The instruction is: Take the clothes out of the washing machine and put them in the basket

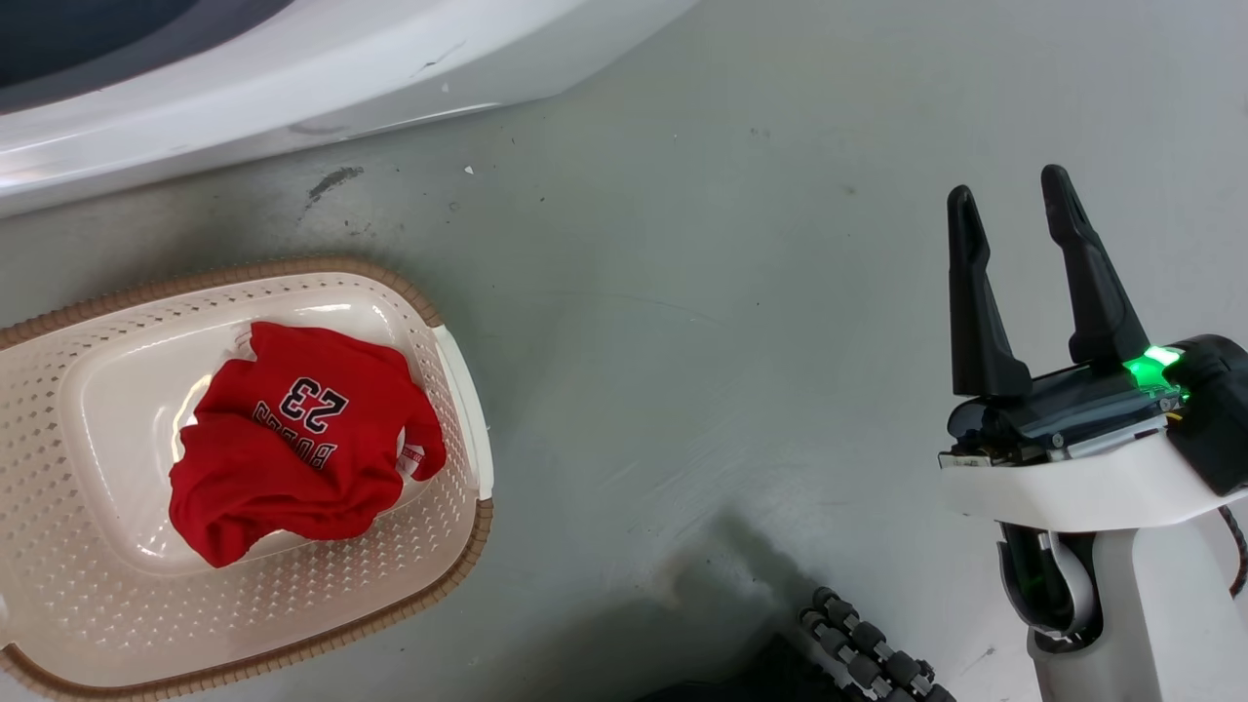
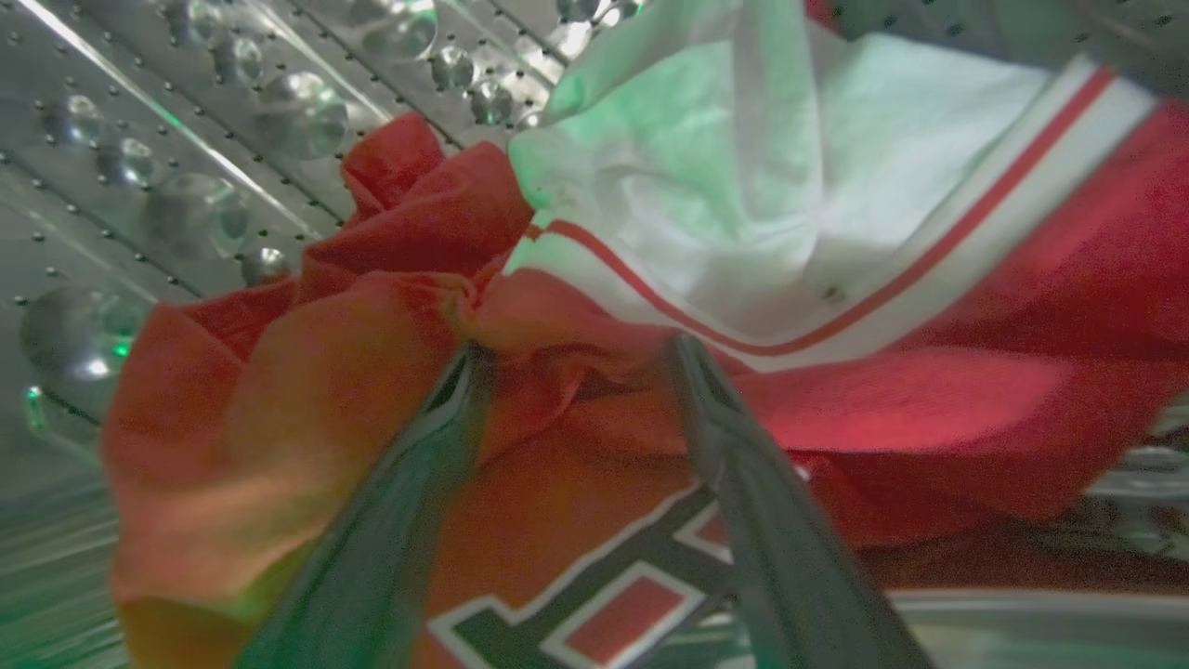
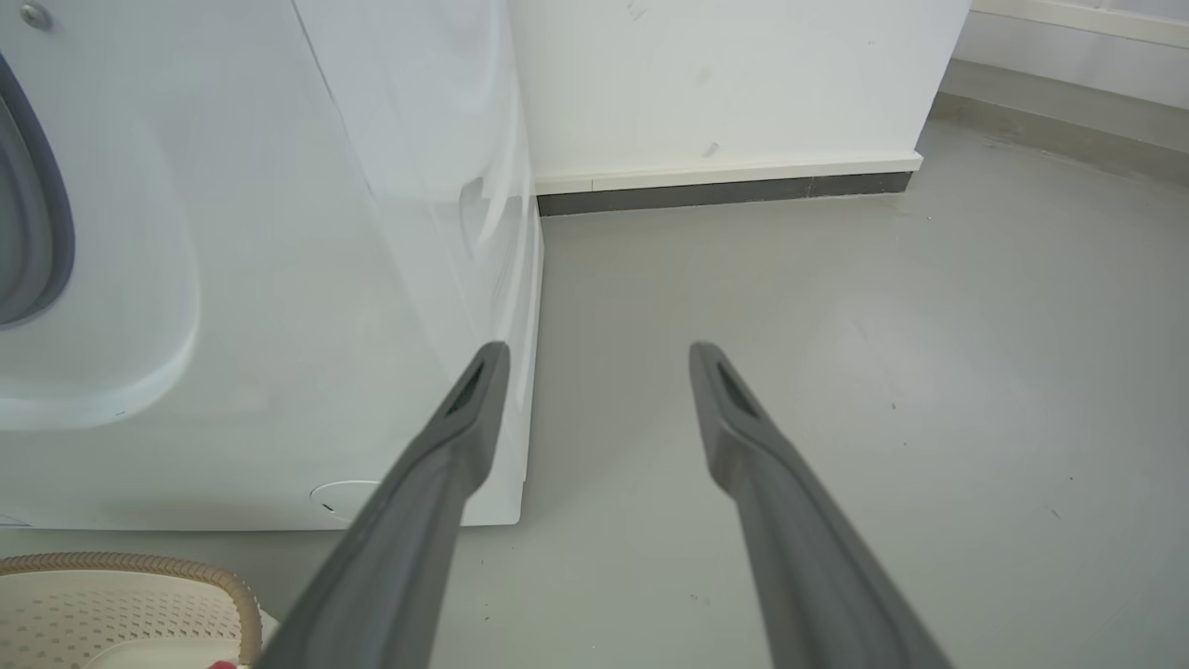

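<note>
In the left wrist view my left gripper (image 2: 573, 351) is inside the washing machine's perforated steel drum (image 2: 186, 139). Its fingers stand open, tips pressed into a heap of red clothes (image 2: 353, 372), with a bunched fold between them. A red top with white panel and striped trim (image 2: 836, 307) lies over the heap. The cream basket (image 1: 458, 390) sits on the floor at the head view's lower left, holding a red jersey printed "23" (image 1: 292, 448). My right gripper (image 1: 1007, 182) hangs open and empty over bare floor, far right of the basket.
The washing machine's white body (image 1: 292, 78) crosses the head view's top left. In the right wrist view its front (image 3: 279, 279) stands left of my right gripper (image 3: 599, 346), the basket rim (image 3: 139, 562) at bottom left, and a white wall with dark skirting (image 3: 725, 190) behind.
</note>
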You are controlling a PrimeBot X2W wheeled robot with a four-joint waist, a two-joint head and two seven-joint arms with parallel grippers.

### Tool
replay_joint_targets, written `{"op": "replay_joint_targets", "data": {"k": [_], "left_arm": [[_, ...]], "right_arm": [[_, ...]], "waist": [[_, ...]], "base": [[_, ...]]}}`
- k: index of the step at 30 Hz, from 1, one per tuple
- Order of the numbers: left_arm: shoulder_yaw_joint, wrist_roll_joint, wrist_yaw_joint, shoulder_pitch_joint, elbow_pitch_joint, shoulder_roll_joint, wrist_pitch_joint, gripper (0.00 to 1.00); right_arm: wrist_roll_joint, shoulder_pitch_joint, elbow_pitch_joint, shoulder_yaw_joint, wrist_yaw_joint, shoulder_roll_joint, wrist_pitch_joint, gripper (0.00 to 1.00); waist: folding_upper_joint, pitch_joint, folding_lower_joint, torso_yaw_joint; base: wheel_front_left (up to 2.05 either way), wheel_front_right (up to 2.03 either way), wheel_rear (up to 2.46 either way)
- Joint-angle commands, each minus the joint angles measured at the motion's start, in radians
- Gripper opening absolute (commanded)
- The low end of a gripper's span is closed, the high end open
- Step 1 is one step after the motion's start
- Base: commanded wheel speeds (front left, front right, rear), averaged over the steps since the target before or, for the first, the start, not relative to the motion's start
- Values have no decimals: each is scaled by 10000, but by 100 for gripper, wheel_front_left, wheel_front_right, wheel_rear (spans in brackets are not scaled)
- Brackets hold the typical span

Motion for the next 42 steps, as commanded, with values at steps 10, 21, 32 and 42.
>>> {"op": "replay_joint_targets", "data": {"k": [10, 21, 32, 42], "left_arm": [[-162, -222, -46, 66, 54, 117, -68, 100], [-388, -404, -101, 148, 115, 196, -136, 0], [-684, -490, -97, 337, -236, 28, -1320, 0], [-828, -795, -114, 935, -283, -296, -2831, 0]], "right_arm": [[124, -215, -40, -75, -10, 23, -20, 100], [96, -287, 13, -146, -10, 23, -20, 100], [-38, -195, 80, -133, -9, 23, -20, 100], [-220, 51, 250, -171, -9, 23, -20, 100]], "waist": [[0, 184, -1, -40], [0, 220, -1, -9], [0, -70, -1, 99], [0, -826, -1, 256]], "base": [[0, 0, 0], [0, 0, 0], [0, 0, 0], [0, 0, 0]]}}
